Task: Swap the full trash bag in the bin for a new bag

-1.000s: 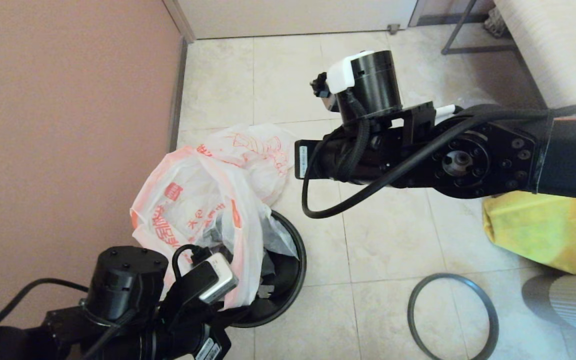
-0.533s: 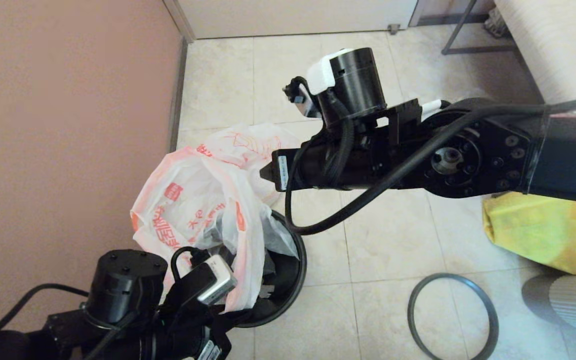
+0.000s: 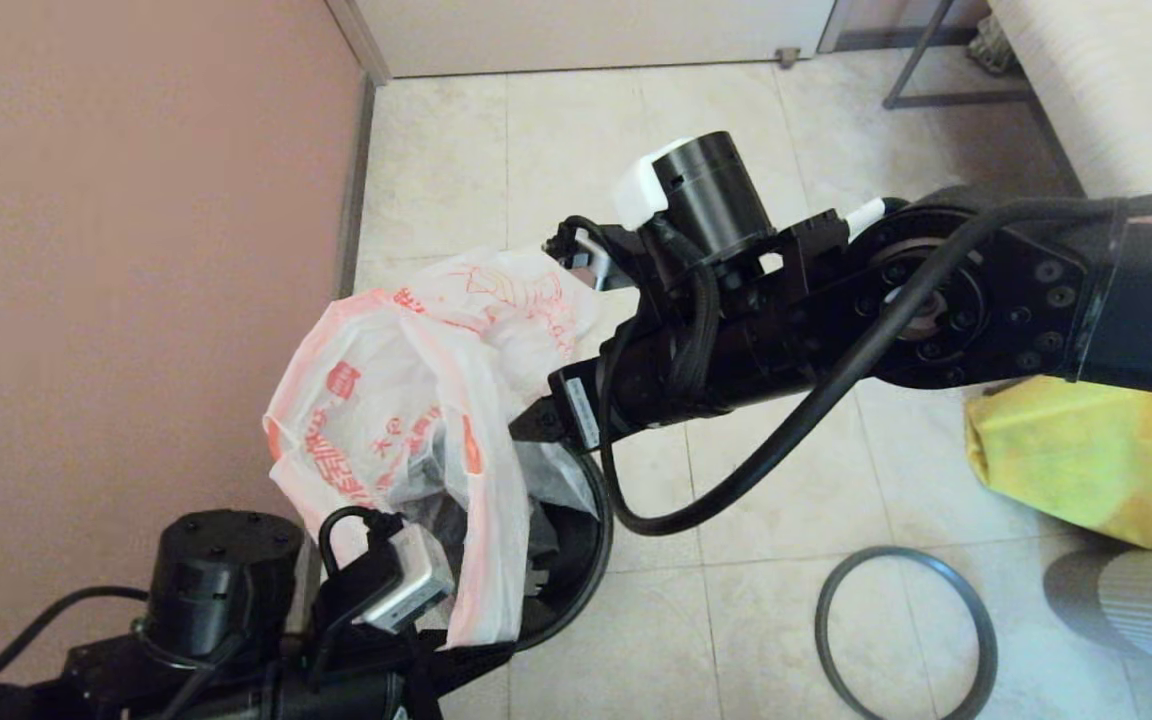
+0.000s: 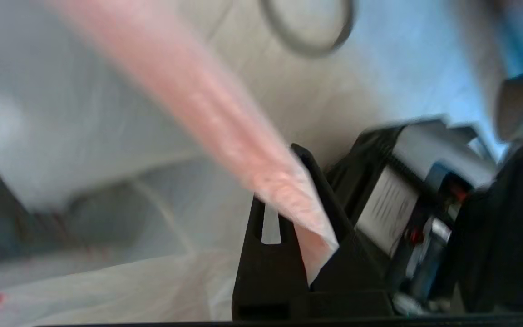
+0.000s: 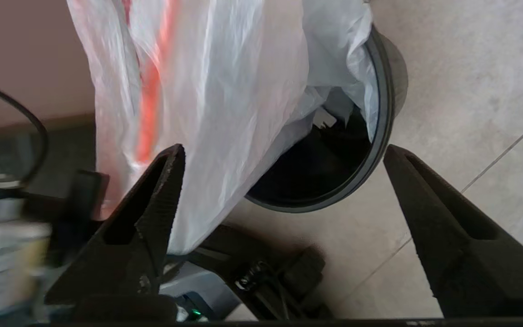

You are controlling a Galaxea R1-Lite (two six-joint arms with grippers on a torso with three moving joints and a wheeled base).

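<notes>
Thus I kept the left gripper [image 4: 288, 218] pinching the new bag [image 3: 386, 420] above the bin [image 3: 576, 560] while the right gripper [image 5: 284, 190] hung spread beside its rim to catch the hem.

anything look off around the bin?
The grey hoop rim lies flat on the floor tiles, apart from the bin, not seated on it. The new bag bunches up above the bin rather than lining it, its orange-pink hem pinched in the left gripper. The right gripper hangs open nearby.

Floor [image 3: 766, 480] w/ beige tiles, grey grout. Pinkish-brown wall [image 3: 116, 230] on left, pale wall [image 3: 586, 30] at far end. Metal furniture legs [image 3: 921, 60] and striped beige upholstery [image 3: 1106, 90] at far right.
</notes>
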